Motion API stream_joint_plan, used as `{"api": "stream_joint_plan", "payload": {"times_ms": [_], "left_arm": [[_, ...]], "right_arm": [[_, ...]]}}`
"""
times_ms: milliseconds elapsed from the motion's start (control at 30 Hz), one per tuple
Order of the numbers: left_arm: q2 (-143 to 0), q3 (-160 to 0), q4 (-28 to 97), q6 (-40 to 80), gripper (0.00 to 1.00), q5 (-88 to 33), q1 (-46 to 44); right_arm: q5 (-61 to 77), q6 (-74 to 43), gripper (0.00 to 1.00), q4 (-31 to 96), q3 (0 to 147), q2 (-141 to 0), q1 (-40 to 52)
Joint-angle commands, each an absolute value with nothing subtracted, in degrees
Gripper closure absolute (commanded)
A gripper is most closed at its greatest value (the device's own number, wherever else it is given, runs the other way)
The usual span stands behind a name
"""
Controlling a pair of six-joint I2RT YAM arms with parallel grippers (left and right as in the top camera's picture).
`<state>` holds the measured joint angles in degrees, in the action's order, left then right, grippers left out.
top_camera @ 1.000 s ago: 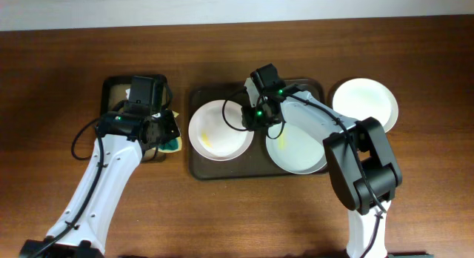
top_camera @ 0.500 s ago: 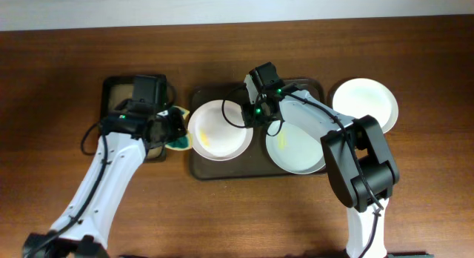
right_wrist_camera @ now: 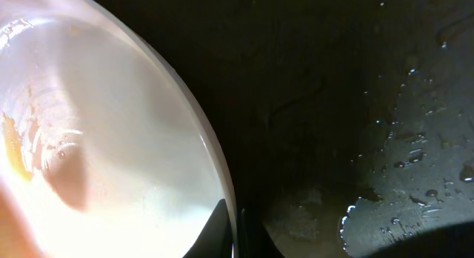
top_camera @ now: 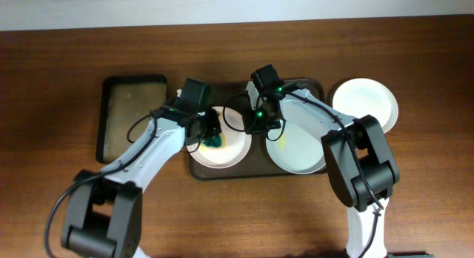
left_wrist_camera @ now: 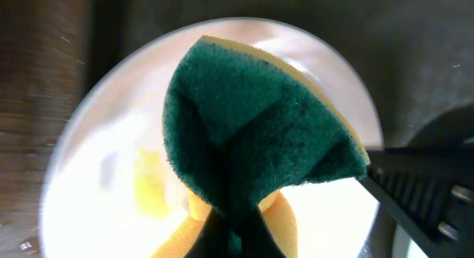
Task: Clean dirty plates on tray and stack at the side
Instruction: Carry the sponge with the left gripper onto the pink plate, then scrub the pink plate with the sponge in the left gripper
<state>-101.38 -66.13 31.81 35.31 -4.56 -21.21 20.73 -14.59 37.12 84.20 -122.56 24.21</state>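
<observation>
a small black tray point(top_camera: 103, 121) with a tan inside lies at the left of the overhead view, on a dark wooden table point(top_camera: 52, 50). a sponge point(top_camera: 215, 141), dark green on one face and yellow on the other, shows just left of centre; in the left wrist view it is folded and fills the middle of the frame.

I count three plates: a left plate point(top_camera: 235, 143) and a middle plate point(top_camera: 296, 150) at centre, and a third plate point(top_camera: 364, 102) at 2 o'clock on the tabletop point(top_camera: 59, 80). Two trays: brown tray point(top_camera: 255, 170) and black tray point(top_camera: 133, 117) at 9 o'clock. One sponge point(left_wrist_camera: 252, 132). Two pincers: left pincer point(top_camera: 211, 133) and right pincer point(top_camera: 254, 127).
</observation>
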Motion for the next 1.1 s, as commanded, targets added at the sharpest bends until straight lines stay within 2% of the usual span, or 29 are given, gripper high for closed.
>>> {"api": "stream_joint_plan", "payload": {"times_ms": [0,167,433,633,700,933,1067], "left_arm": [[-105.1,-65.7,29.9,38.0,1.00,-5.5,-22.8],[-108.4,-65.7,29.5,37.4,1.00,-2.6,-23.5],[-108.4,-66.2,38.7,34.2,1.00,17.8,-23.5],[-105.1,-70.2,45.3,34.3,1.00,24.5,-23.5],[-103.2,-71.2,45.1,34.3,1.00,22.5,-23.5],[-104.0,-71.2,35.2,34.3,1.00,-0.8,-23.6],[-107.6,-71.2,30.5,34.3,1.00,-4.9,-24.0]], "right_arm": [[19.9,-15.8,0.96,37.8,82.6,-125.5,24.7],[13.4,-19.0,0.96,39.7,82.6,-125.5,24.7],[9.1,-20.5,0.96,41.0,82.6,-124.4,24.6],[8.1,-20.5,0.96,41.6,82.6,-123.6,24.6],[8.1,-20.5,0.96,41.7,82.6,-123.6,24.6],[8.1,-20.5,0.96,41.6,82.6,-123.6,24.6],[8.1,-20.5,0.96,41.6,82.6,-123.6,24.6]]}}
